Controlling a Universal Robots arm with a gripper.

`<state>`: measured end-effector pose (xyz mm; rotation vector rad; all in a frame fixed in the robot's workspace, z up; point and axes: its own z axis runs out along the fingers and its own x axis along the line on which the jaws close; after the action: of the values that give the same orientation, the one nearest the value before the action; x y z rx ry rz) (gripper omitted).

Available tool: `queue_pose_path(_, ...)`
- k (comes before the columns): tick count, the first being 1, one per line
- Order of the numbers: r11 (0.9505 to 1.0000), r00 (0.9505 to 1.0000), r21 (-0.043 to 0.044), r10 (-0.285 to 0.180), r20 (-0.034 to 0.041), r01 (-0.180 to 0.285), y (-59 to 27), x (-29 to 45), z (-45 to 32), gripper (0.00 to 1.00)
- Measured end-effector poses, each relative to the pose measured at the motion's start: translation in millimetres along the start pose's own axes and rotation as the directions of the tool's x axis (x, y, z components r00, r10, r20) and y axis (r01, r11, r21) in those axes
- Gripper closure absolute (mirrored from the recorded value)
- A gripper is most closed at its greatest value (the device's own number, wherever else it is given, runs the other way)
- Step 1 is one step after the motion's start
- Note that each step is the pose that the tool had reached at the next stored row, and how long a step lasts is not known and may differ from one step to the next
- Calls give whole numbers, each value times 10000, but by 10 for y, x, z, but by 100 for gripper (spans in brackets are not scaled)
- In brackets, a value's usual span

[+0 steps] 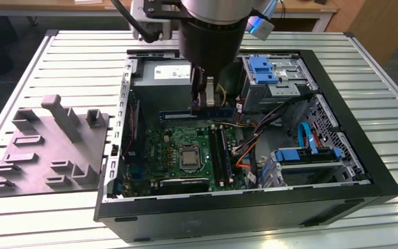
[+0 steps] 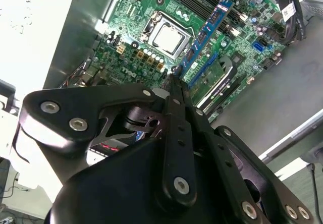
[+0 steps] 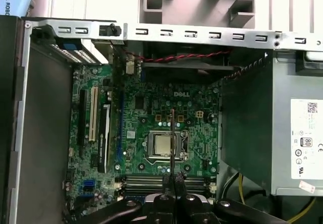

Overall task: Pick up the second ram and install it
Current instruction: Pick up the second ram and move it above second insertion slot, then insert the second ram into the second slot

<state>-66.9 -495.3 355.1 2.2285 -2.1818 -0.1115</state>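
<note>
Mid-frame in the exterior view, the gripper (image 1: 202,105) is clamped on the ram (image 1: 178,115) by its upper edge. The strip hangs level, edge-down over the motherboard (image 1: 164,149), likely for slotting.

The slatted table (image 1: 68,57) is lit brightly from overhead in the exterior view, while the motherboard (image 1: 156,146) is left in shade. In the second wrist view glare is seen on the processor lid (image 2: 169,38), and the power-supply box (image 2: 30,27) is washed out white.
</note>
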Motion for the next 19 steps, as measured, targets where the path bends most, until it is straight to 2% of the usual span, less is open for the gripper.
queue_pose_path(8, 10000, 10000, 0, -5, 0, 5, -10, 5, 125, 89)
queue_pose_path(13, 10000, 10000, 0, -5, 0, 5, -14, 6, 166, 89)
queue_pose_path(19, 10000, 10000, 0, -5, -1, 5, -14, 6, 172, 89)
